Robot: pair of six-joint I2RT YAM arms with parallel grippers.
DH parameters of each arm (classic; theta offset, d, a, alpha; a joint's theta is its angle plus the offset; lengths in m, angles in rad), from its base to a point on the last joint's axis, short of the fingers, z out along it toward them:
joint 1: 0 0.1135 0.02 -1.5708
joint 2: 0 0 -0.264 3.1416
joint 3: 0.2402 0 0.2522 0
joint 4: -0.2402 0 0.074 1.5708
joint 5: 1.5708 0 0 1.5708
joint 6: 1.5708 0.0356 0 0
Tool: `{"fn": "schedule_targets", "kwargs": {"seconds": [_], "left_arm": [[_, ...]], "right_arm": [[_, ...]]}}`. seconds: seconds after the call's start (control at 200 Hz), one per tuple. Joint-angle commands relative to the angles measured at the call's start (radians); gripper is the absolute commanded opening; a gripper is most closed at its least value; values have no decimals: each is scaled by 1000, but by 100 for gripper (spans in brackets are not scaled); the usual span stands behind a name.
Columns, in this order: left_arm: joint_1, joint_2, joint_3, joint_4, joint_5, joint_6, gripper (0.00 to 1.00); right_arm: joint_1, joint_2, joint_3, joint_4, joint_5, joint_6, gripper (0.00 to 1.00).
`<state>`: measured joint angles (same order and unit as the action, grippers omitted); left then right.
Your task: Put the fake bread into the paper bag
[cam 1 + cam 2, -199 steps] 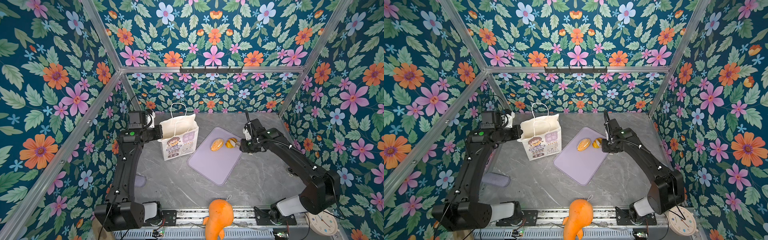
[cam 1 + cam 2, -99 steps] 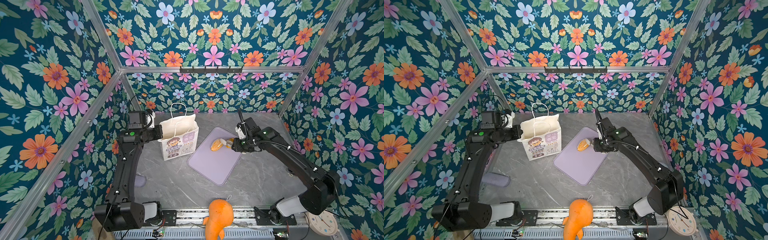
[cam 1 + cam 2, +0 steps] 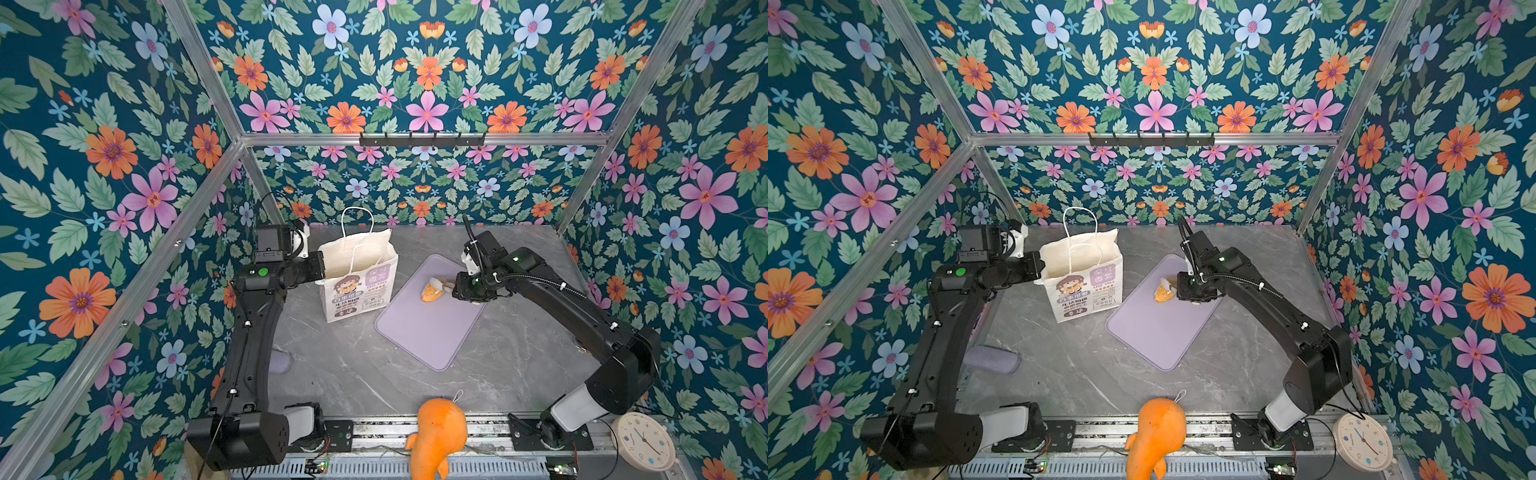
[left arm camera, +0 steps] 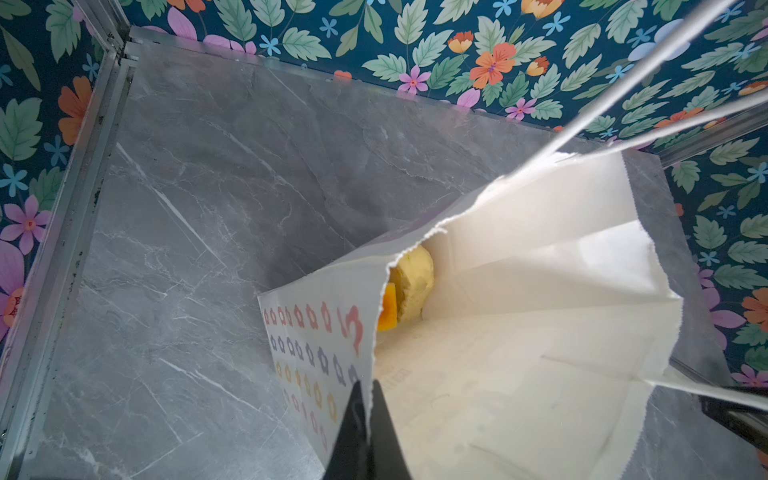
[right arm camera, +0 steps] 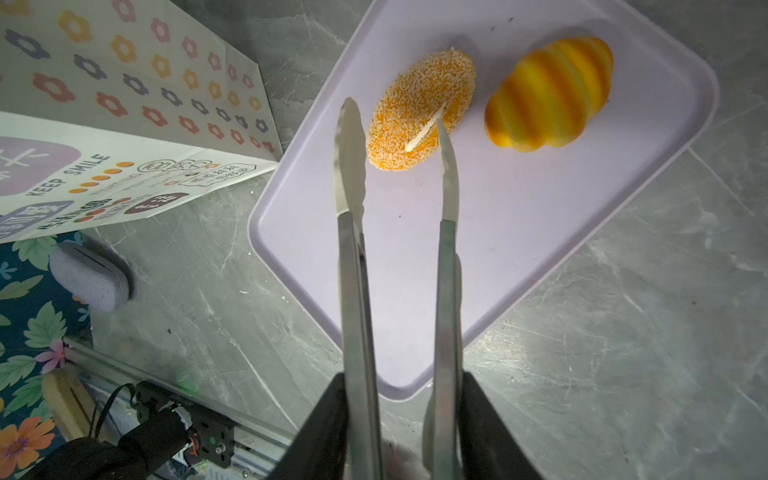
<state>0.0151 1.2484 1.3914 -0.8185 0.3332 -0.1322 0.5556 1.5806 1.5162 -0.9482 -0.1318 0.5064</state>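
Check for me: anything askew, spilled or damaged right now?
Nothing spilled or damaged. The tray lies diagonal to the table's edges; bun and croissant sit on it, tongs open at the bun. The left gripper pinches the bag's rim, as needed to hold it open.

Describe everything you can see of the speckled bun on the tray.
The speckled bun is an oval orange toy bread coated in pale crumb-like grains. It lies flat on the lilac tray, beside the striped croissant, apart from it. The right tool holds open metal tongs: one blade beside the bun, one over its top; contact is unclear.
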Motion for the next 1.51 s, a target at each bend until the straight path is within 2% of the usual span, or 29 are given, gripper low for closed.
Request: {"fn": "schedule_targets", "kwargs": {"seconds": [0.0, 0.415, 0.74, 0.985, 1.5], "left_arm": [[0, -12, -2, 33, 5, -2, 5], [0, -56, -34, 60, 41, -2, 5], [0, -61, -47, 65, 22, -3, 5], [0, -61, -46, 62, 22, -4, 5], [0, -69, -49, 64, 18, 5, 5]], "right_arm": [[3, 16, 45, -54, -25, 33, 42], [6, 68, 130, -112, -111, 169, 41], [5, 69, 119, -117, -74, 246, 41], [6, 144, 160, -140, -14, 225, 41], [6, 200, 199, -85, -22, 215, 43]]}}
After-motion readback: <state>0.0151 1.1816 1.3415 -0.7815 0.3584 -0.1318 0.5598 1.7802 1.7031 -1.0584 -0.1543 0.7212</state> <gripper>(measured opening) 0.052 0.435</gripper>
